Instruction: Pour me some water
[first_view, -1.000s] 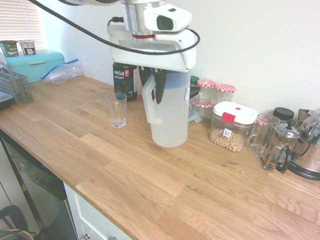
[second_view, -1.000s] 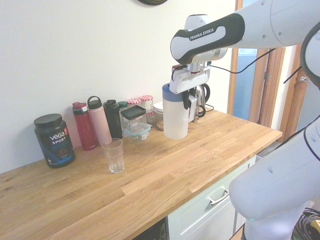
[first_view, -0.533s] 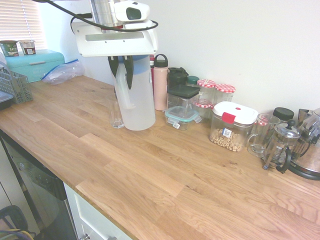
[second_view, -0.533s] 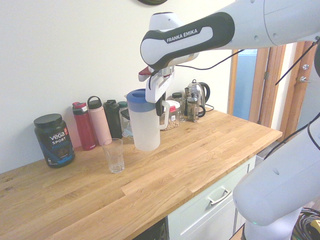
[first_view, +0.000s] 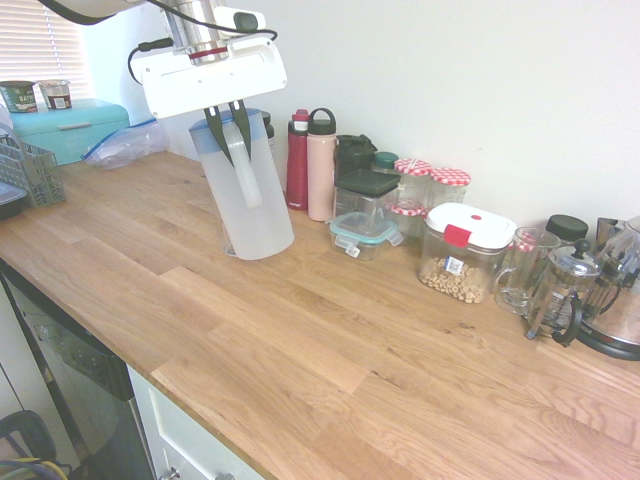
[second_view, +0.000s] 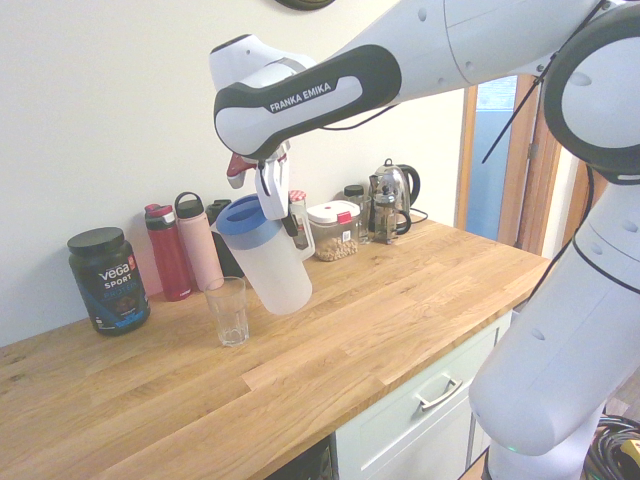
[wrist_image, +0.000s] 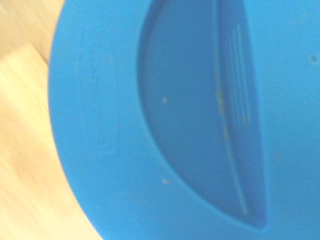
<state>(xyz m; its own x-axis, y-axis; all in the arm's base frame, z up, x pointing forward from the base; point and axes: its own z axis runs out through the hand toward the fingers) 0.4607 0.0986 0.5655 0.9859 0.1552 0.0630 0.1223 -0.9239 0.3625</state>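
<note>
Carried sideways since a second ago, the jug (second_view: 268, 258) now hangs tilted just beside the empty glass (second_view: 228, 311), its blue lid (wrist_image: 190, 120) filling the wrist view. At left, a dark tub (second_view: 108, 279) reads "vega SPORT"; the arm says "FRANKA EMIKA". The gripper (second_view: 290, 222) is clamped on the white handle (first_view: 243, 165). Water is barely visible inside the frosted jug.
</note>
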